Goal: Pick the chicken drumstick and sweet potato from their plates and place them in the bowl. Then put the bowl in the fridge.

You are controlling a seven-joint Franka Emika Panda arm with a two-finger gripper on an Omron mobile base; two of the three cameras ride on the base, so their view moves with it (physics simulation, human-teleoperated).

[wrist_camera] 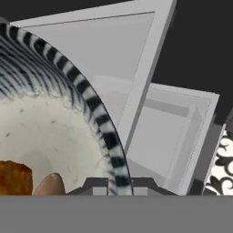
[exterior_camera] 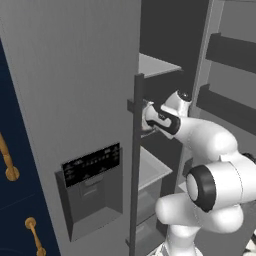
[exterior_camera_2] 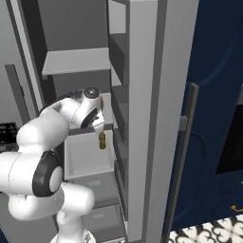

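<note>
Gripper (wrist_camera: pixel 113 184): fingers nearly fully closed, pinching the rim of the bowl (wrist_camera: pixel 54 132), one tip on either side of the wall. The bowl hangs from this single rim grip inside the open fridge (exterior_camera: pixel 75 75), above a pale shelf (wrist_camera: pixel 173 136) and drawer fronts.

Contents: the chicken drumstick (wrist_camera: pixel 13 177), rough and orange-brown, lies on the bowl floor; touching it is the sweet potato (wrist_camera: pixel 49 184), smooth and tan. Both plates' items appear transferred.

Materials: the bowl is rigid, ceramic in look, with a dark-and-light striped rim, a ribbed upper inner wall and a pale speckled floor. Fridge door is brushed grey steel with a dark dispenser panel (exterior_camera: pixel 92 162) and a long bar handle (exterior_camera: pixel 136 160); interior shelves are flat and matte.

Handling judgement: stiff, breakable, probably slick where glazed. Held at 1 edge point with 2 loose items inside, it is likely to tilt or pivot; the load may roll. A level, slow set-down on the shelf is advised before release.
</note>
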